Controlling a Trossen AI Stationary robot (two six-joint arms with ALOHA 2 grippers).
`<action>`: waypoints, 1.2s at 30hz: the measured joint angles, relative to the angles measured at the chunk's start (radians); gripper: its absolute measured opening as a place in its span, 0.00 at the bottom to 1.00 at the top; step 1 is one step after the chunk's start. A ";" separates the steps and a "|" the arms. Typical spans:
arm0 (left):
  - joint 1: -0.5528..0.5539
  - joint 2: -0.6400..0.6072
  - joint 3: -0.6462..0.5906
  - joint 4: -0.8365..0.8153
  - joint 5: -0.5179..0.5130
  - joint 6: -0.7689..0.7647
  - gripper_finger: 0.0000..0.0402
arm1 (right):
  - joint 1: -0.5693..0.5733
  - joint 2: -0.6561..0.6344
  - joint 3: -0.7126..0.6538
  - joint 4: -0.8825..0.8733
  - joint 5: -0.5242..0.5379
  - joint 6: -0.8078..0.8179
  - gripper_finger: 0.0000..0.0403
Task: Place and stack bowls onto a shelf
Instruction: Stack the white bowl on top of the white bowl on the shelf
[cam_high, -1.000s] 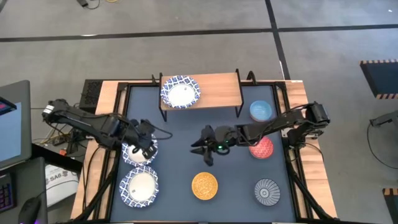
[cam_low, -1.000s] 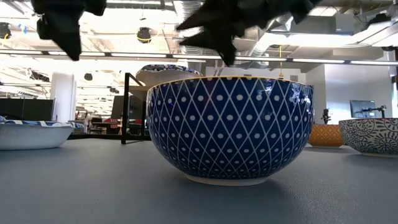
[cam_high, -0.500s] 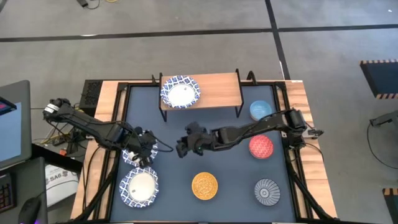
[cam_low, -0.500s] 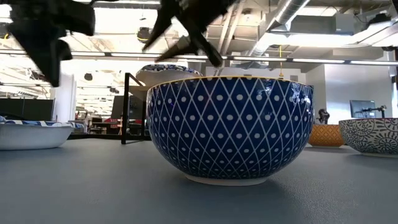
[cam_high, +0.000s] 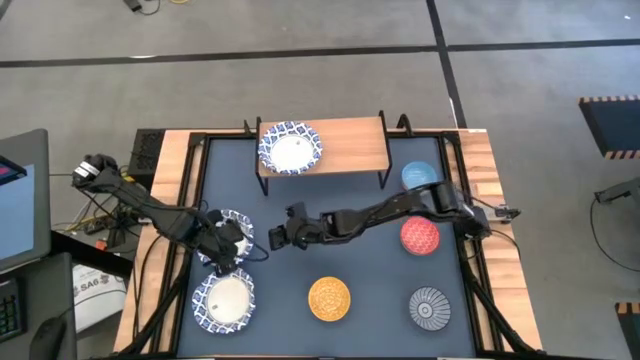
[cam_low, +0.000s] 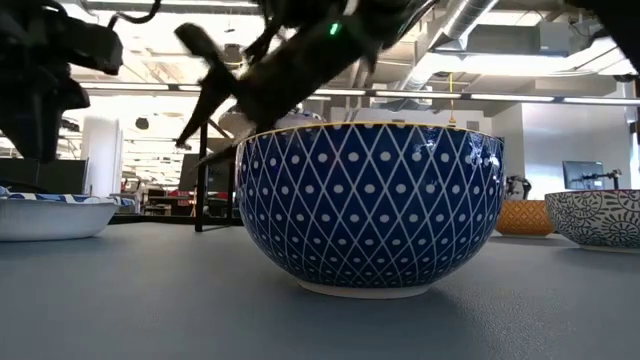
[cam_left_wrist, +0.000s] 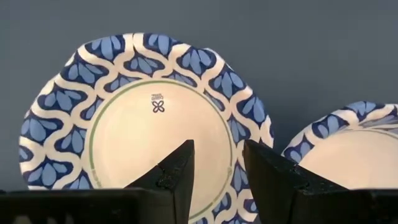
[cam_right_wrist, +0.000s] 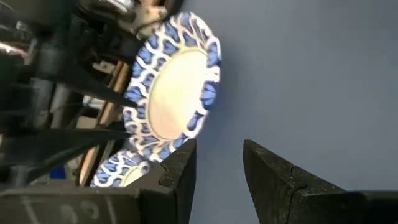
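Observation:
A blue-and-white bowl rests on its base at the table's left. My left gripper hangs over it, pointing down and open, its fingertips above the bowl's near side. A second such bowl sits nearer the front edge. My right gripper reaches in from the right, open, just right of the first bowl. A third patterned bowl stands on the left end of the wooden shelf. Red, light blue, yellow and striped grey-blue bowls sit on the table.
A deep blue bowl with a white diamond pattern stands close before the low camera. The shelf's black legs stand at the table's far side. Black rails run along the table's left and right edges. Bare tabletop lies mid-table.
My right gripper has swept toward the table's left edge and sunk, rolling about its own axis, and now stands beside the left bowl. My left gripper has come down over that bowl, shifting slightly toward the near edge.

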 joint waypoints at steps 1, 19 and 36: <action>-0.006 0.000 0.000 0.000 -0.001 0.000 0.31 | -0.006 0.023 0.022 0.014 -0.017 0.002 0.39; -0.046 0.032 0.000 0.134 -0.162 -0.079 0.31 | -0.001 -0.013 0.241 -0.510 -0.038 -0.014 0.39; 0.002 0.356 0.000 0.157 -0.129 -0.112 0.31 | 0.019 -0.406 0.242 -0.808 0.143 -0.112 0.39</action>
